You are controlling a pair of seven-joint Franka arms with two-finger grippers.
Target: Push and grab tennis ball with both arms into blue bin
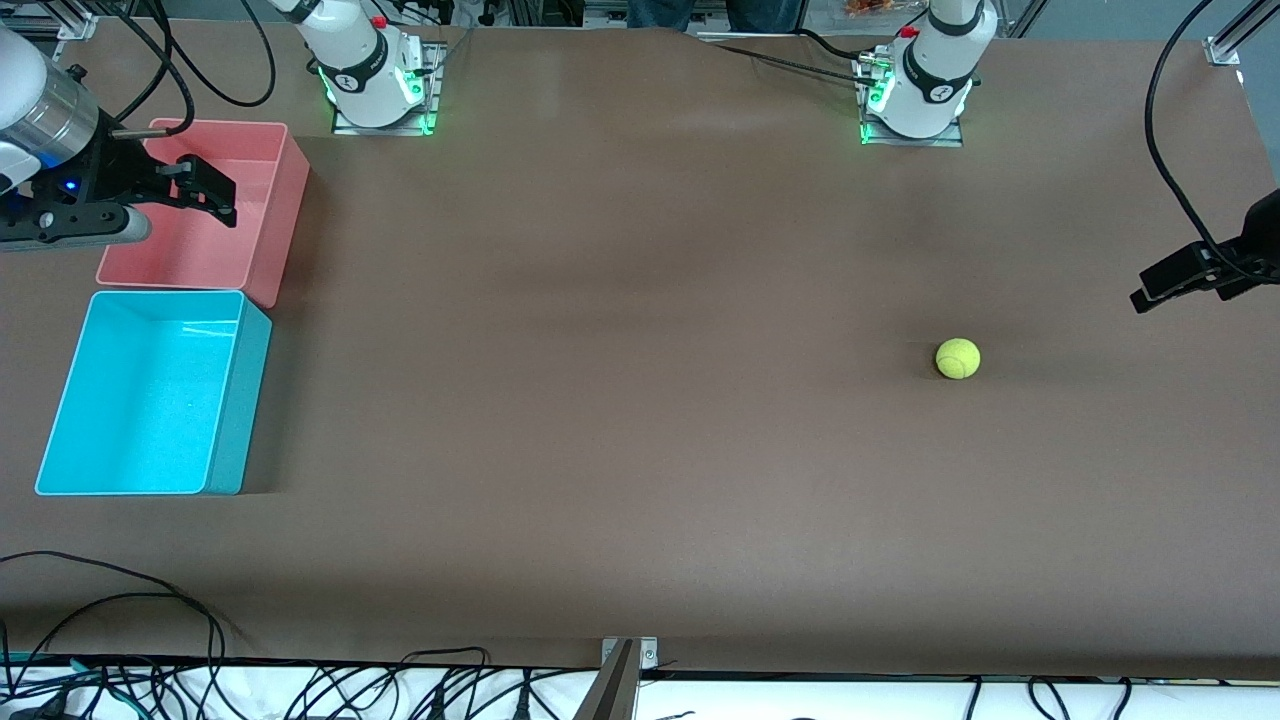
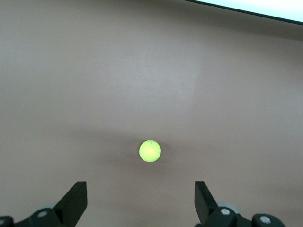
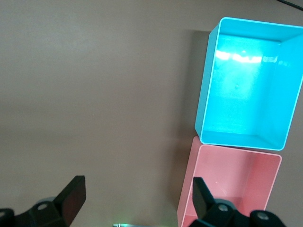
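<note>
The big brown table [image 1: 640,420] holds everything. Two white arms stand at its top edge, the right arm [image 1: 355,60] on one base and the left arm [image 1: 935,70] on the other.

The blue bin [image 1: 225,400] sits at the right arm's end of the table, with nothing inside it. The pink bin [image 1: 275,215] is just beside it, farther from the front camera, and the two look like they touch along a side. The pink bin has nothing in it too.

The right gripper [image 1: 205,190] hangs over the table beside the pink bin. Its jaws are spread apart and hold nothing.

The left gripper [image 1: 1165,285] hangs over the bare table at the left arm's end. Its jaws are also spread wide and hold nothing.

The tennis ball [image 1: 958,358] is the smallest thing. It lies by itself on the table toward the left arm's end, well apart from both bins. The left wrist view shows the tennis ball [image 2: 150,151] on the table, ahead of the two black fingers [image 2: 75,201], and nothing touches it.
</note>
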